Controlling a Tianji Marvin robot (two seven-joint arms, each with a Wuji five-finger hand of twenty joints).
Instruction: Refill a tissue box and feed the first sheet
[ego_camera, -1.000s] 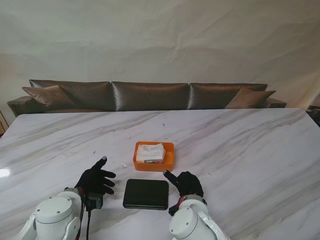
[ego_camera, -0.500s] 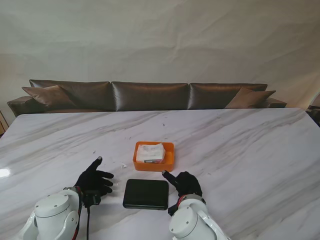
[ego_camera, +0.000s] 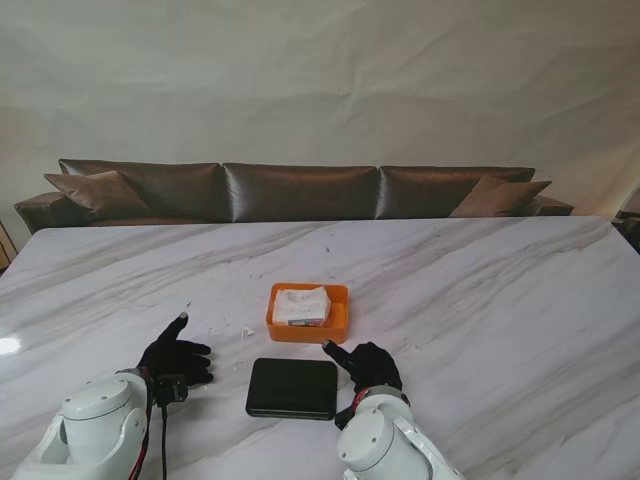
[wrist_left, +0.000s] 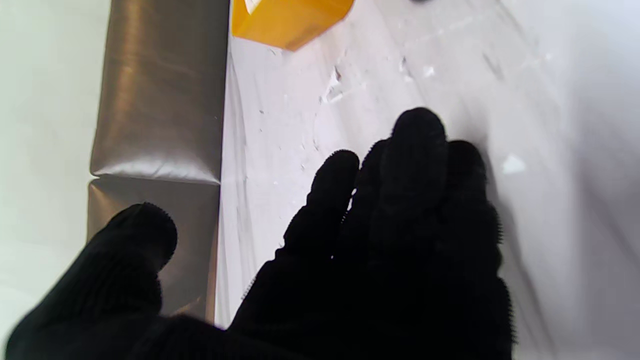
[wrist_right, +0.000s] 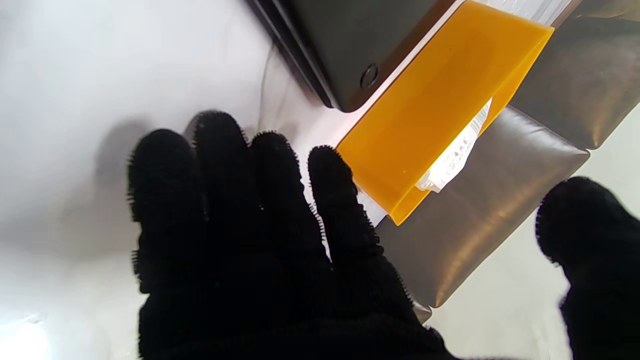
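A flat black tissue box (ego_camera: 292, 387) lies on the marble table near me, its corner also showing in the right wrist view (wrist_right: 350, 45). Just beyond it stands an orange tray (ego_camera: 341, 312) (wrist_right: 440, 110) (wrist_left: 287, 20) holding a white wrapped tissue pack (ego_camera: 300, 305) (wrist_right: 457, 155). My left hand (ego_camera: 174, 358) (wrist_left: 380, 250) hovers left of the box, open, fingers straight and thumb apart, holding nothing. My right hand (ego_camera: 364, 366) (wrist_right: 260, 240) sits at the box's right side, open and empty, thumb spread wide.
The white marble table (ego_camera: 480, 290) stretches far on every side. A brown leather sofa (ego_camera: 300, 190) runs along its far edge. Small white scraps (wrist_left: 332, 87) dot the table between my left hand and the tray.
My left hand has drawn back to the left and a little farther from me, away from the black box. My right hand has barely shifted.
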